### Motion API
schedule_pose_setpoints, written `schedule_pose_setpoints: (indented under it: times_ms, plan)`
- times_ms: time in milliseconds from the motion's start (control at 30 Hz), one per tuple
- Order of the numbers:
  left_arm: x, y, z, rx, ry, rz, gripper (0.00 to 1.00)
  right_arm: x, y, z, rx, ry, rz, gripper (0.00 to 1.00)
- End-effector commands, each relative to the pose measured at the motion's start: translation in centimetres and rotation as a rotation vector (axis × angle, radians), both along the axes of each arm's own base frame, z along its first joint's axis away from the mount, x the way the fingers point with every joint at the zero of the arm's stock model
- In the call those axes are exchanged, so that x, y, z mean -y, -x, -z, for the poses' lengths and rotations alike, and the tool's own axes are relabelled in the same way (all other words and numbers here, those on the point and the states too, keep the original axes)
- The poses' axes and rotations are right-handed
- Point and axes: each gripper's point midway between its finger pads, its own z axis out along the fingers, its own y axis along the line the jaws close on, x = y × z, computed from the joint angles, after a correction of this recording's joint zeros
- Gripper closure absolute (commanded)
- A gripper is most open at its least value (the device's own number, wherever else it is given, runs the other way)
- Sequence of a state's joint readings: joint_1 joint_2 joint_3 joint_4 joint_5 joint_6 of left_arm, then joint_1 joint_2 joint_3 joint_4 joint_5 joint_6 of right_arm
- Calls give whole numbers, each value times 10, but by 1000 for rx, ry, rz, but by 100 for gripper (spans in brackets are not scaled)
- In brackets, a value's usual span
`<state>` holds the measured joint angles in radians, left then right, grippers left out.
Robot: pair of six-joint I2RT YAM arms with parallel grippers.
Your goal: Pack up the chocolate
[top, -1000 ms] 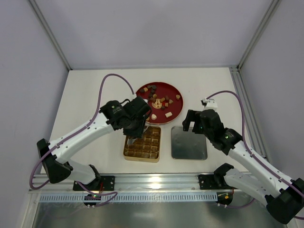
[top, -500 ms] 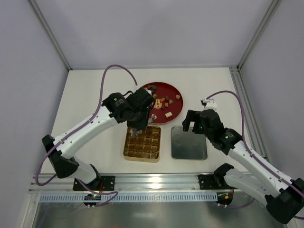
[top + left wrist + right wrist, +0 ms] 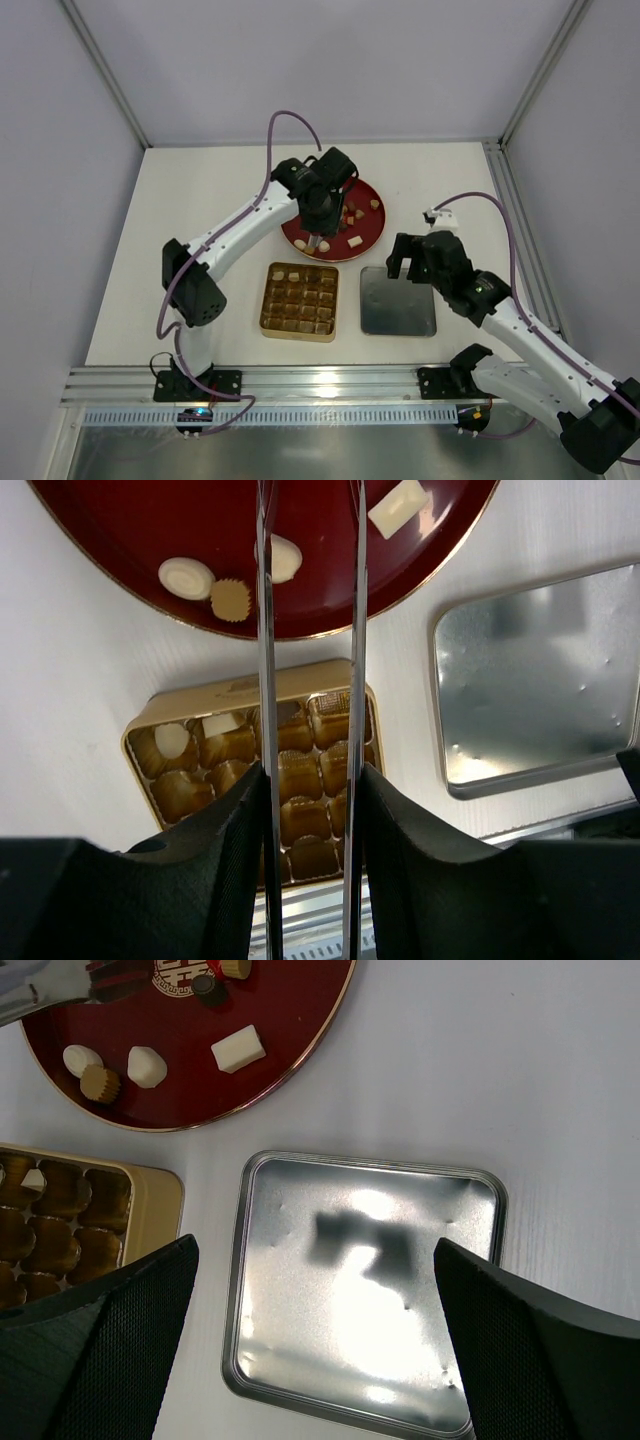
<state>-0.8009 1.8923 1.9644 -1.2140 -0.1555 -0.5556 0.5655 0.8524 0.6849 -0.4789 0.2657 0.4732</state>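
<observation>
The chocolate lies as several dark, tan and cream pieces (image 3: 355, 240) on the round red plate (image 3: 368, 232). My left gripper (image 3: 318, 241) hangs over the plate's near part. Its two thin metal blades (image 3: 262, 630) stand apart, open, either side of a cream piece (image 3: 283, 557), touching nothing that I can see. A cream disc (image 3: 186, 577) and a tan cup (image 3: 231, 600) lie just left of it. The gold gridded box (image 3: 300, 302) holds two cream pieces (image 3: 172, 740) in its far-left cells. My right gripper (image 3: 404, 260) is open wide and empty above the silver lid (image 3: 370, 1290).
The silver lid (image 3: 398, 302) lies flat right of the gold box, near the plate's edge. The left arm reaches diagonally over the table from the near left. An aluminium rail runs along the near edge, with white walls at the sides and back.
My left gripper has moved from over the gold box's far-left cells away to the red plate. The right arm has not moved.
</observation>
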Motion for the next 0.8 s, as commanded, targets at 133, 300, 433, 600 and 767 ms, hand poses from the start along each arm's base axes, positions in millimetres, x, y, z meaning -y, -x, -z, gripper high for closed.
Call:
schedule_pose_setpoints:
  times_ms: [133,300,433,600,767]
  plan:
    - [24,-22,8,11,20,47,60,4,-4,-27,64,-12,1,0]
    - [26,-27,18,-2,11,44,60,5,-2,-26,59,-11,-2,0]
    - [27,-28,24,-8,-1,49,59,7,-1,-26,61,-9,0,0]
    - [29,-31,32,-16,-7,50,59,7,0,-28,65,-12,0,0]
    - [30,-36,40,-25,-9,45,59,9,1,-29,67,-5,1,0]
